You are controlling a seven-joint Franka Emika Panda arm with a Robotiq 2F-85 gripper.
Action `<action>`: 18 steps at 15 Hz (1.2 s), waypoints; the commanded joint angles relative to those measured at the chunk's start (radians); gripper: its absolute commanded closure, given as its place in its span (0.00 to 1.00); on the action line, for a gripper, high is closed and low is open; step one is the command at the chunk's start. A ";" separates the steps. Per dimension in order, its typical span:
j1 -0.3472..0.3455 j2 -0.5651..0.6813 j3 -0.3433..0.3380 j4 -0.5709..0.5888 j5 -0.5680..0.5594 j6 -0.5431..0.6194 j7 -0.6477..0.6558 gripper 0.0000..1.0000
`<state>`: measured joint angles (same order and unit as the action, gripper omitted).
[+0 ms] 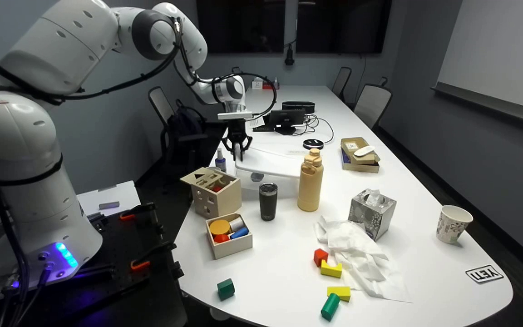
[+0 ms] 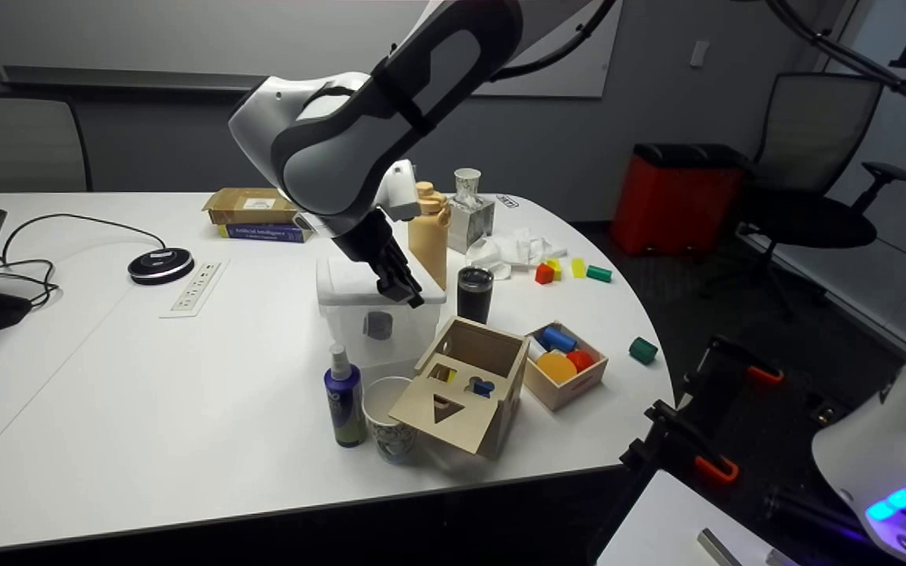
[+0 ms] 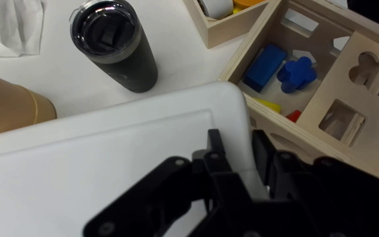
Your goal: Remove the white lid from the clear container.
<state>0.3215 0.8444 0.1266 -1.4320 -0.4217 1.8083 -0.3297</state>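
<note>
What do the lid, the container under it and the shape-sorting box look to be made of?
White lid: probably plastic, smooth, low sheen; rounded corner, moulded-looking border line.
Clear container: likely translucent plastic, gloss unclear; a dark shape shows through its wall.
Shape-sorting box: apparently unpainted matte wood; pale tan faces, layered-looking edges.

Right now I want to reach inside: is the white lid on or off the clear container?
On: in both exterior views the white lid covers the clear container; whether it's loosened, I cannot tell.
</note>
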 commanded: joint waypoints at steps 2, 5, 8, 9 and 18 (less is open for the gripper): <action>-0.038 0.034 0.037 0.068 0.110 -0.098 -0.031 0.93; -0.047 0.046 0.048 0.099 0.161 -0.144 -0.026 0.93; -0.049 0.051 0.044 0.120 0.170 -0.152 -0.017 0.93; -0.048 0.054 0.041 0.128 0.165 -0.149 -0.013 0.93; -0.019 0.098 -0.013 0.271 0.094 -0.181 0.003 0.93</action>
<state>0.2852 0.9197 0.1352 -1.2442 -0.3006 1.6941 -0.3295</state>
